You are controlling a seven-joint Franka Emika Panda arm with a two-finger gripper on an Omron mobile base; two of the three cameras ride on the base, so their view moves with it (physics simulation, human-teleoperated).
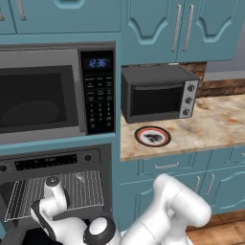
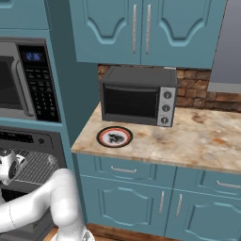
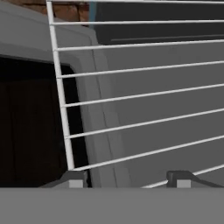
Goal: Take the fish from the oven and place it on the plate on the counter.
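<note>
End effector (image 3: 129, 178) sits over the oven's wire rack (image 3: 144, 87), fingertips apart with nothing between them. Fish: can't spot it anywhere. Oven (image 1: 52, 184) gapes at lower left, microwave (image 1: 52, 91) above it. On the countertop (image 2: 197, 141) to the right, the plate (image 2: 114, 137) lies just before the toaster oven (image 2: 137, 100).

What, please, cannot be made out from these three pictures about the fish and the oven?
- Fish: I cannot find it on the white wire rack in the hand view.
- Wide grey steel oven: in the left base view the white arm covers its lower part.
- Dark fingers: the bottom band cuts off all but the tips, which stand apart with nothing between.
</note>
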